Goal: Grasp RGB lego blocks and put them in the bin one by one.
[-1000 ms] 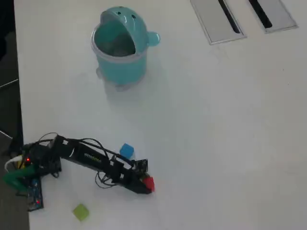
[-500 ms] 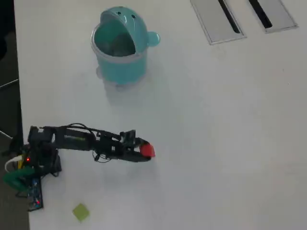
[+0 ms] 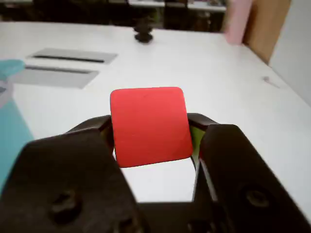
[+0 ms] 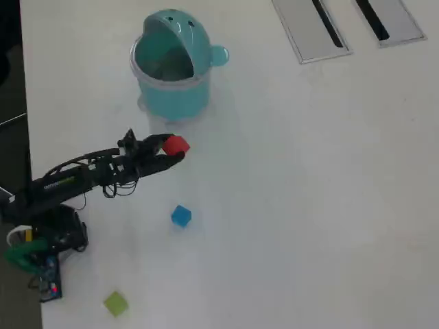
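Tool-held red block beside bin

Matt red block, glossy teal plastic bin, seemingly smooth white table

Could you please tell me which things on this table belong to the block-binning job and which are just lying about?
Job:
red block, held in the gripper
blue block
yellow-green block
bin

Lying about:
two grey slotted panels
small black object at the table's far edge in the wrist view
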